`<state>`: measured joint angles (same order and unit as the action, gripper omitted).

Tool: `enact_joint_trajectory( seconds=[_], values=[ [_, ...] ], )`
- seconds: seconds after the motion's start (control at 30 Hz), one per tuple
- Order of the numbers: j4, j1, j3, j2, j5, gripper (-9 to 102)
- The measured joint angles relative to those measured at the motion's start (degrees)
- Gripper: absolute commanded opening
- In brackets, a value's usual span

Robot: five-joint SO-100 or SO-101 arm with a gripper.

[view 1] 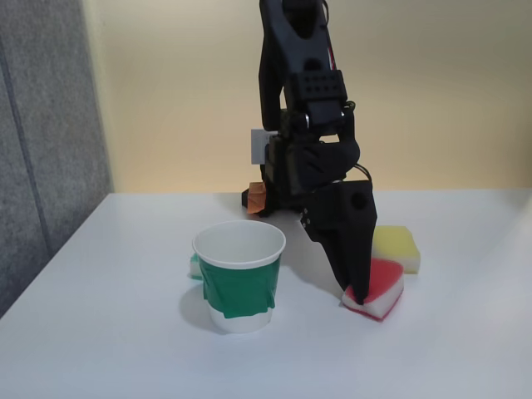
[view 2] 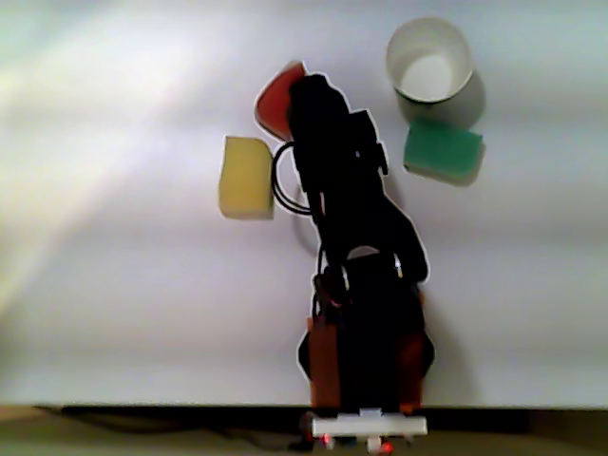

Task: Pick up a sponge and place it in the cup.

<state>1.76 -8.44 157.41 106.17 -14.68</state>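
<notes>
Fingertips of the gripper (view 1: pixel 359 293) down at table level, planted on the left end of the sponge (view 1: pixel 381 287) in the fixed view. Black finger (view 1: pixel 349 241) hides the contact; cannot tell whether the jaws are spread, narrow, or closed on it. Sponge lies flat on the table (view 1: pixel 465 341), red layer up, white layer beneath, most of it showing to the right of the finger.

Other view: sponge (view 2: pixel 275 95) shows as a red patch poking out from under the tip of the arm (view 2: pixel 356 218), at the arm's upper left.

Just behind and right of the fingers in the fixed view, a yellow sponge (view 1: pixel 396 246), near the red one; contact between the two can't be made out. In the other view it (view 2: pixel 246 177) lies left of the arm.

Left of the fingers in the fixed view, a clear gap away: the cup (view 1: pixel 238 275), upright, white with green band, open mouth empty. A green sponge (view 1: pixel 195 266) peeks out just behind its left side. In the other view the cup (view 2: pixel 429 61) stands right of the arm, green sponge (view 2: pixel 443 149) just below it.
</notes>
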Motion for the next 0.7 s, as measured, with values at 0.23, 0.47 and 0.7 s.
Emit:
enact_joint_trajectory(
  seconds=[0.23, 0.47, 0.7],
  values=[
    [15.3, 2.2, -5.5, 12.0, -4.0, 0],
    [23.1, 7.1, -13.5, 22.5, -8.2, 0],
    [25.1, 15.7, -19.2, 28.5, -19.2, 0]
  ],
)
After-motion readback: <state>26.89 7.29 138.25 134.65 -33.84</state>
